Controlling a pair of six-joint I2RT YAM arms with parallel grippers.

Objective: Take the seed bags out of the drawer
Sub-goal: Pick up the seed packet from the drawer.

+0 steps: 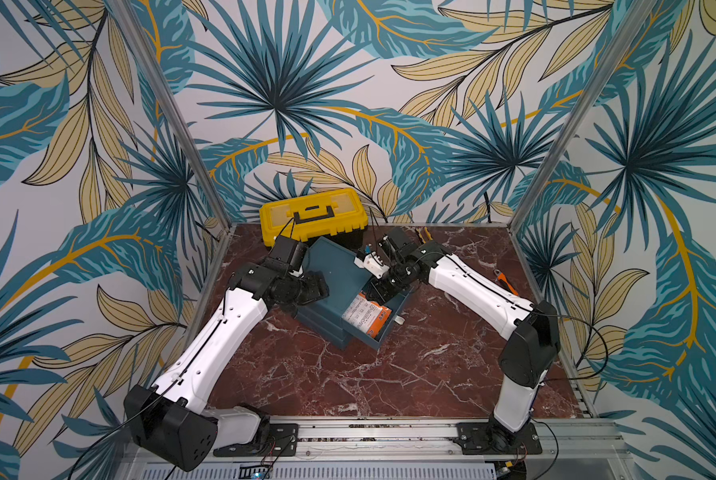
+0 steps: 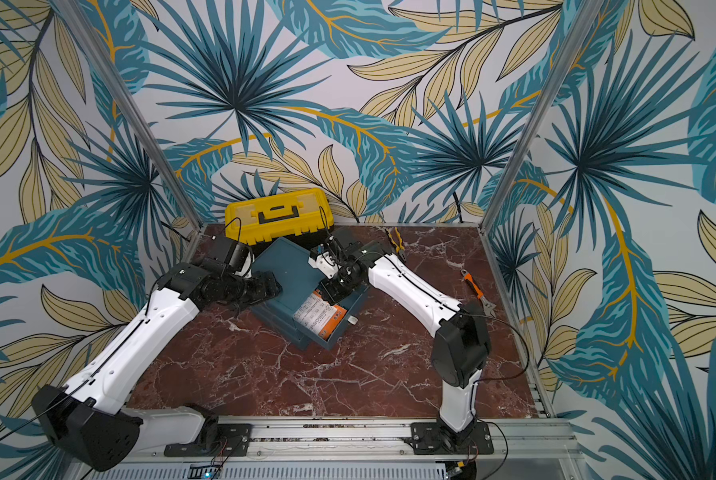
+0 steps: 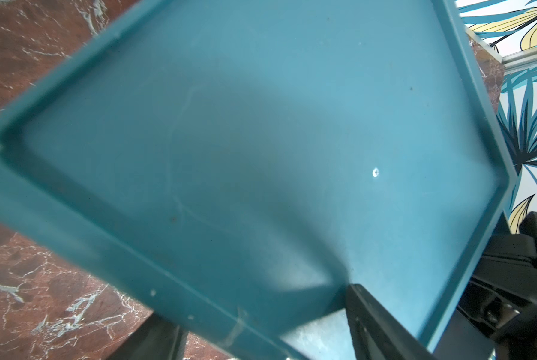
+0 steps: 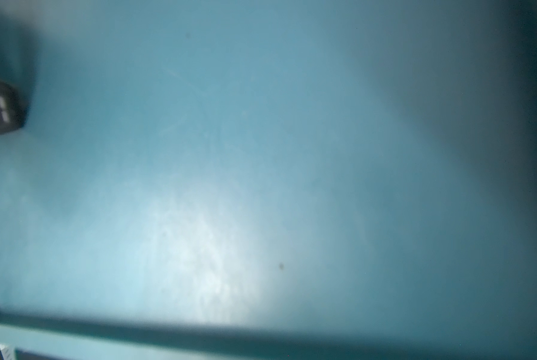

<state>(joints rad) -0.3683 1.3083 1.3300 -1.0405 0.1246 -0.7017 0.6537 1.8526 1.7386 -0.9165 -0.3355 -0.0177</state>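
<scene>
The teal drawer (image 1: 360, 337) stands pulled out to the near right of its cabinet (image 1: 339, 266), and we see the seed bags (image 1: 364, 316) lying inside it, white label backs up. The right gripper (image 1: 383, 296) dips into the drawer's far end over the bags, jaws pressed together; whether a bag is pinched we cannot tell. The left gripper (image 1: 317, 287) sits at the cabinet top's left edge, fingers (image 3: 373, 314) spread at its rim; whether they clamp it we cannot tell.

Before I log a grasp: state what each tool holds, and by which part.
Left tool straddles the cabinet rim; clamping cannot be told. Right tool, shut inside the drawer by the seed bags: hold cannot be told.
</scene>
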